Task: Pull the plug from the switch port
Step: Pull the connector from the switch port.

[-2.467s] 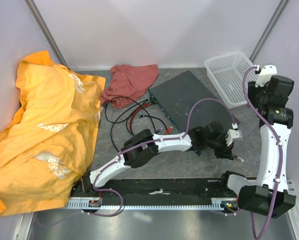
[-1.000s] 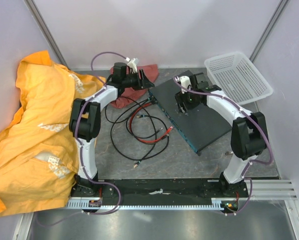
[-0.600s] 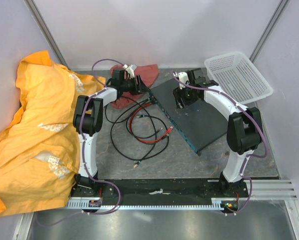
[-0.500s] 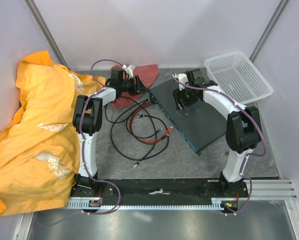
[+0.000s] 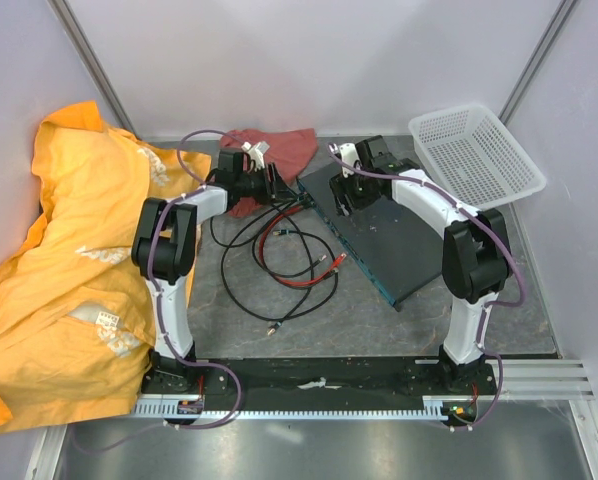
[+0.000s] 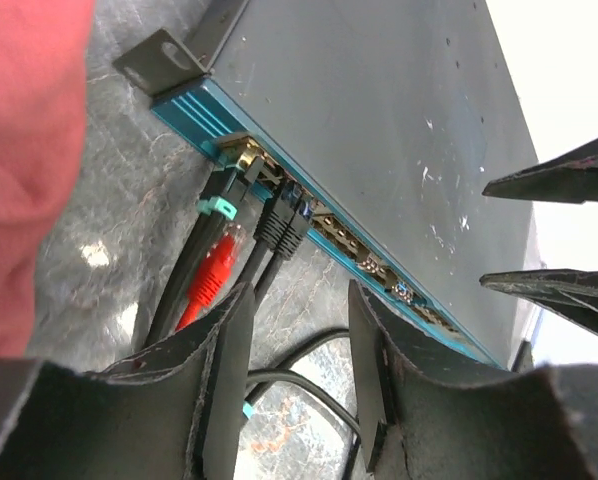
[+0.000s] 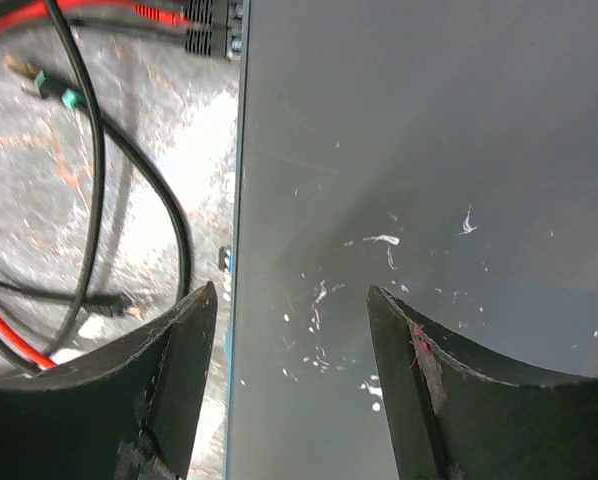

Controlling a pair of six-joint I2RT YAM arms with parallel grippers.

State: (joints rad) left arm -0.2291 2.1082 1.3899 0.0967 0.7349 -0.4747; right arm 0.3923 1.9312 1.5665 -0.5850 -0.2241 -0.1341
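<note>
Top external, the scene: The switch (image 5: 394,235) lies slantwise at the far middle of the table (image 5: 309,320), its teal port edge turned toward the left arm, with black and red cables (image 5: 279,265) looping away from it
Top external, the arms: The left gripper (image 5: 279,186) points at the ported corner, while the right gripper (image 5: 345,196) hangs over the slab's far end
Top external, bystanders: An orange garment (image 5: 79,250), a red cloth (image 5: 279,148) and a white basket (image 5: 477,155) lie off to the sides
Left wrist, the target: A black plug (image 6: 284,222) sits in a port near the corner, with a teal-clipped plug (image 6: 219,207) and a red plug (image 6: 211,278) just beside it
Left wrist, the tool: Fingers (image 6: 224,380) parted and holding nothing, just short of the plugs and roughly in line with the black one
Right wrist, the tool: Fingers (image 7: 184,370) spread above the scuffed lid, grasping nothing; whether they touch it cannot be told
Step in hand: By the look of it, the approach, with the plug not yet gripped
Next move: Likely calls for easing forward, pinching the plug body rather than its cable, and drawing straight out along the port while the other arm steadies the box
</note>
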